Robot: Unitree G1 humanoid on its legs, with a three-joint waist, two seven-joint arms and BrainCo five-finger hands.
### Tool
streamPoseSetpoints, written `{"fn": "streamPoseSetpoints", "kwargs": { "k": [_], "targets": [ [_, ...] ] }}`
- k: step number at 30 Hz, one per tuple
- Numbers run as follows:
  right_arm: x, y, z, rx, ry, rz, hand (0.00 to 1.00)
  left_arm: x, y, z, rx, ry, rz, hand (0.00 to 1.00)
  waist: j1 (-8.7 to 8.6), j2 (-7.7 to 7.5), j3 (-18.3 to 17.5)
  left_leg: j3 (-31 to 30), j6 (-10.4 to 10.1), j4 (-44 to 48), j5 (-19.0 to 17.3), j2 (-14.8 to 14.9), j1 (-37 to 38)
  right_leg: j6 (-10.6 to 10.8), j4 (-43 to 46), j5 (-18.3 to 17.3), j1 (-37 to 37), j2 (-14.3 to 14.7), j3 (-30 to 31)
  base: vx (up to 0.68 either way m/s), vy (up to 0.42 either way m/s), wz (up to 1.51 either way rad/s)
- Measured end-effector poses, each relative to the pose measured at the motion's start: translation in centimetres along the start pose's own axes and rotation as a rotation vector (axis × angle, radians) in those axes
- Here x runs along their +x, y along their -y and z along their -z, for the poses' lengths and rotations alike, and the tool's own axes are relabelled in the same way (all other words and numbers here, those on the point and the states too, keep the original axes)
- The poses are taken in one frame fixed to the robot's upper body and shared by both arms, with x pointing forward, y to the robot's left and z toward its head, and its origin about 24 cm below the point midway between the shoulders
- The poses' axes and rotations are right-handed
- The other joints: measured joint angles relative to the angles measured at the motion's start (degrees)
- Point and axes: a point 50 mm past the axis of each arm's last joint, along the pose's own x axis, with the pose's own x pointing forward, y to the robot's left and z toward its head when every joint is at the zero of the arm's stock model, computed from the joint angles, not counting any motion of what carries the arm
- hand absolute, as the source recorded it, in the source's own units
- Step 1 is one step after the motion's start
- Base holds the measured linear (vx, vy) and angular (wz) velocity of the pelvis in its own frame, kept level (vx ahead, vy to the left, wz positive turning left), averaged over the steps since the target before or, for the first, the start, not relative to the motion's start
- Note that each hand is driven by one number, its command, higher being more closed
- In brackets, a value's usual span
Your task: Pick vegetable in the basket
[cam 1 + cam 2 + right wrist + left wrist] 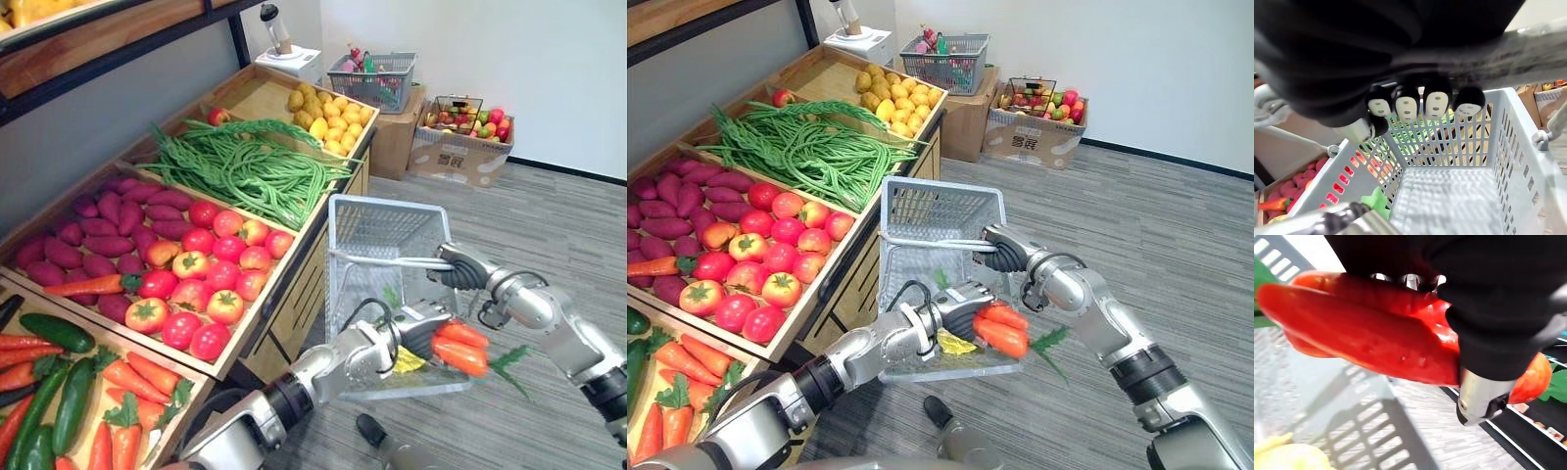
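A: Where are the carrots [460, 348]?
B: Clamped in the left hand [419, 321], fingers curled round them, over the grey basket [377, 220] just beneath the fingertips.
A: The right hand [458, 266]?
B: Fingers wrapped round the handle [382, 260].

Grocery shop produce section, sloping wooden crates [274, 299] of tomatoes [211, 264], green beans [245, 171], sweet potatoes [98, 230], plastic shopping basket [382, 220].
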Motion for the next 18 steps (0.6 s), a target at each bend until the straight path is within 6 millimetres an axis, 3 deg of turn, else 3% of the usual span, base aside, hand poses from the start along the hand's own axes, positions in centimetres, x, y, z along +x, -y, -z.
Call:
{"fn": "streamPoseSetpoints", "kwargs": {
  "k": [4,13,14,18],
  "targets": [
    [0.2,-0.3,-0.3,0.046,0.017,-0.010,1.00,-0.2,0.4,2.5,0.035,-0.115,0.040,1.00,-0.03,-0.29,0.15,1.14,0.09,1.49,-0.63,0.80,-0.11,0.04,-0.35,-0.05,-0.57,0.40,0.50,-0.03,-0.013,-0.12],
    [0.2,-0.3,-0.3,0.050,0.021,-0.018,1.00,-0.5,-0.7,5.0,0.075,-0.224,0.027,1.00,-0.02,-1.38,0.85,1.20,0.17,2.30,-1.10,1.48,-0.80,0.01,-0.44,-0.02,-1.21,0.62,0.41,0.00,-0.001,0.00],
    [0.2,-0.3,-0.4,0.053,0.022,-0.017,1.00,-0.5,-0.8,5.1,0.078,-0.229,0.025,0.00,-0.02,-1.48,0.92,1.19,0.17,2.29,-1.10,1.51,-0.82,0.00,-0.44,-0.02,-1.22,0.63,0.40,0.00,0.000,0.00],
    [0.2,-0.3,-0.4,0.081,0.031,-0.022,1.00,-0.5,-1.2,5.7,0.088,-0.268,0.019,0.00,-0.05,-1.74,1.36,1.22,0.17,2.19,-1.10,1.52,-0.89,0.00,-0.44,-0.02,-1.32,0.73,0.44,0.00,0.000,0.00]
  ]
}}
